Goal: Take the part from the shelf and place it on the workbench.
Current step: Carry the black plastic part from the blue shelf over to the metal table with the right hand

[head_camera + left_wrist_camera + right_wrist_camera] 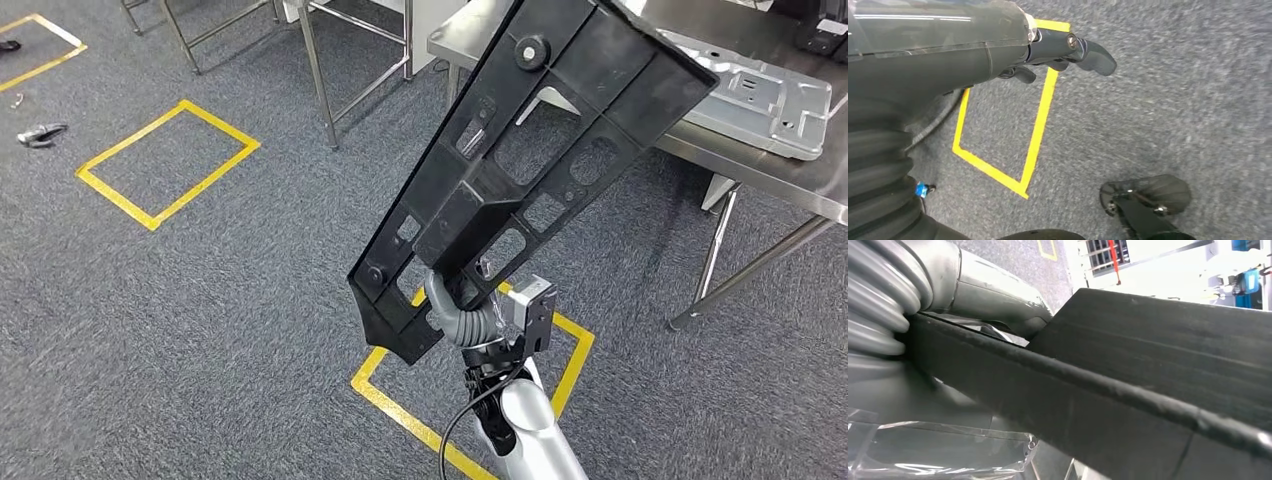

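A long black plastic part [530, 160] with several cut-outs slants up across the head view, its top end over the edge of the steel workbench [790, 175]. My right hand [455, 310] grips the part near its lower end, fingers wrapped around its back. Up close in the right wrist view, the black part [1148, 390] crosses in front of my right hand [993, 295], whose grey thumb presses its edge. My left hand [1068, 50] hangs over the carpet with its fingers open and nothing in them.
A grey stamped metal panel [765, 95] lies on the workbench. Bench legs [715, 260] stand to the right. Metal frame legs [320, 70] stand at the back. Yellow tape squares [165, 160] mark the grey carpet.
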{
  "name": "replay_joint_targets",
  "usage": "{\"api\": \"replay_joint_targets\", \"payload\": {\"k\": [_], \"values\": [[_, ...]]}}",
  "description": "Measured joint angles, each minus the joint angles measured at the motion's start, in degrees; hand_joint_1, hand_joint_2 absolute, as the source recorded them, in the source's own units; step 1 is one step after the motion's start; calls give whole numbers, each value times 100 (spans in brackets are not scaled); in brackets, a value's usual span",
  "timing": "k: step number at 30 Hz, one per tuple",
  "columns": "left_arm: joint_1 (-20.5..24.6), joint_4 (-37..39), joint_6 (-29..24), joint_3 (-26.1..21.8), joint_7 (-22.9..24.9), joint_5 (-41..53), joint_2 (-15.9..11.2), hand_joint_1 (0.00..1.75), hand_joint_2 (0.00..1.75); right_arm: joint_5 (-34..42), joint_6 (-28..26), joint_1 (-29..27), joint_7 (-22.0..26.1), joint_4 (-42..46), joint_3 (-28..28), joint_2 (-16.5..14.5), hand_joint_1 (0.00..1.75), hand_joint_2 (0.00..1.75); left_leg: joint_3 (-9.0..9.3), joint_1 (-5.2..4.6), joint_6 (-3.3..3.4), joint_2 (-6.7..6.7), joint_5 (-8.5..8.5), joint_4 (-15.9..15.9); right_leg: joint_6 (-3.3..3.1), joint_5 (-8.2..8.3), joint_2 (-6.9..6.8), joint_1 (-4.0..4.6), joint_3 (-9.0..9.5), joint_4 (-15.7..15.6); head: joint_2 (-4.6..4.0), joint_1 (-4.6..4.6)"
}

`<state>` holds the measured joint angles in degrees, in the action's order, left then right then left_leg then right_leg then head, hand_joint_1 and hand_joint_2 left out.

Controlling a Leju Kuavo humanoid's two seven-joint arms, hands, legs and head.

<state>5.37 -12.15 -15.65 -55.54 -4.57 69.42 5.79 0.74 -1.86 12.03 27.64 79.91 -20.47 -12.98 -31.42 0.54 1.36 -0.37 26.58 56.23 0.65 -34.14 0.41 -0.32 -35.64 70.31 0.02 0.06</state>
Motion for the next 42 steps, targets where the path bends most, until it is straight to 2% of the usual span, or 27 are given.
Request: {"api": "replay_joint_targets", "payload": {"k": [1,2,3,4,6,7,8,11,12,14,16,17,18,19,21,23,26,28,29,31,32,33,34,36,37,39,42], "values": [[-5,0,-2,0,0,0,0,0,175,1,-1,-10,-1,-9,1,4,175,175,76,-2,3,-3,50,-10,2,-88,-1,0,-230,224,0,0],[-12,0,-4,-1,1,0,-1,0,175,1,-1,-21,-1,-19,1,8,175,175,162,-4,1,-8,112,-14,1,-97,-2,0,-390,289,-1,0],[-19,0,-7,-1,2,1,-1,0,175,2,-2,-26,-1,-26,1,10,175,175,260,-7,-3,-14,178,-15,-8,9,-3,1,-465,180,-1,1],[-24,0,-9,-2,3,1,-1,0,175,2,-2,-25,-1,-29,1,11,175,175,368,-12,-10,-19,248,-16,-28,243,-4,7,-459,-93,-1,1],[-29,3,-10,-2,4,2,8,0,175,2,-2,-17,1,-33,3,13,175,175,541,-23,-37,-31,390,-21,-105,894,-6,41,-373,-765,-2,-7],[-22,5,-10,-2,5,2,12,0,175,2,0,-15,2,-35,6,13,175,175,592,-26,-64,-36,457,-22,-138,1113,-8,64,-339,-985,-2,-16],[-14,7,-10,-3,8,3,16,0,175,2,3,-15,1,-37,9,12,175,175,639,-26,-96,-39,500,-16,-165,1222,-7,85,-322,-1101,-2,-25],[17,7,-12,-3,13,3,13,0,175,8,15,9,6,-30,13,-6,175,175,693,-19,-189,-22,509,115,-240,1145,7,80,-194,-1194,-1,-35],[22,7,-13,-2,13,2,12,0,175,13,20,25,12,-28,14,-15,175,175,623,-15,-208,-15,521,279,-275,1117,9,65,-129,-1225,-1,-42],[30,7,-13,-2,12,2,12,0,175,20,32,47,17,-31,15,-31,175,175,267,3,-252,-6,713,912,-321,1053,7,55,-20,-1261,-1,-51],[30,7,-13,-3,4,-2,13,0,175,25,48,50,21,-48,13,-37,175,175,-216,21,-303,-4,1003,1544,-333,971,7,60,55,-1261,-2,-54],[34,7,-13,-4,-2,-4,12,0,175,34,56,48,28,-58,12,-37,175,175,-376,26,-316,-1,1042,1655,-329,930,9,61,97,-1257,-2,-55],[40,7,-13,-4,-7,-4,11,0,175,48,65,47,47,-66,11,-37,175,175,-447,30,-319,1,936,1572,-321,884,12,58,149,-1249,-2,-55],[45,7,-15,-5,-10,-4,9,0,175,63,72,48,74,-71,10,-37,175,175,-445,34,-320,2,728,1356,-309,840,14,54,203,-1240,-2,-55],[30,7,-19,-4,-5,1,3,0,175,82,86,45,161,-56,8,-36,175,175,-291,36,-318,3,172,663,-268,742,20,43,317,-1217,-2,-54],[9,8,-19,-4,-4,9,-1,0,175,64,118,28,258,30,-5,-33,175,175,-207,7,-265,11,-42,248,-209,686,27,46,338,-1194,-1,-70],[-15,9,-11,-5,3,32,-4,0,175,-55,214,-28,344,297,-73,-21,175,175,-222,3,-134,12,-55,200,-116,636,26,57,306,-1173,0,-79],[-12,9,-2,-5,5,49,-5,0,175,-148,284,-58,375,513,-129,-1,175,175,-182,27,-73,14,-56,163,-57,479,17,50,212,-936,-1,-63],[-5,9,4,-4,6,55,-4,0,175,-189,315,-75,391,610,-156,12,175,175,-162,31,-46,17,-50,149,-32,344,12,39,89,-679,-1,-56],[6,9,16,-4,8,58,-4,0,175,-274,384,-135,420,779,-219,53,175,175,-136,27,-10,18,-19,147,4,43,6,21,-341,98,-1,-47],[6,9,22,-4,9,60,-4,0,175,-312,414,-176,427,847,-251,76,175,175,-120,25,-4,17,-1,148,15,-4,3,10,-520,373,-1,-47],[4,9,28,-4,11,62,-4,0,175,-355,447,-212,431,919,-287,101,175,175,-97,23,-4,15,21,149,23,50,-1,0,-625,482,-1,-48],[4,9,32,-4,13,64,-4,0,175,-389,475,-234,434,981,-321,120,175,175,-66,23,-10,11,44,150,21,227,-5,-6,-594,331,-1,-48],[9,9,40,-3,13,71,-1,0,175,-456,528,-243,448,1118,-397,147,175,175,11,21,-38,4,99,148,-7,687,-13,-5,-264,-446,-2,-47],[17,9,43,-3,13,75,1,0,175,-486,552,-239,458,1187,-435,155,175,175,38,14,-62,2,126,151,-25,828,-15,9,-100,-806,-2,-47],[37,9,49,-2,13,86,4,0,175,-529,586,-235,474,1309,-514,167,175,175,61,5,-121,2,162,139,-62,870,-10,43,46,-1127,-1,-49],[80,8,54,-1,16,112,2,0,175,-558,601,-232,475,1466,-612,182,175,175,83,3,-211,9,224,144,-144,858,-1,25,100,-1200,-1,-51]]}}
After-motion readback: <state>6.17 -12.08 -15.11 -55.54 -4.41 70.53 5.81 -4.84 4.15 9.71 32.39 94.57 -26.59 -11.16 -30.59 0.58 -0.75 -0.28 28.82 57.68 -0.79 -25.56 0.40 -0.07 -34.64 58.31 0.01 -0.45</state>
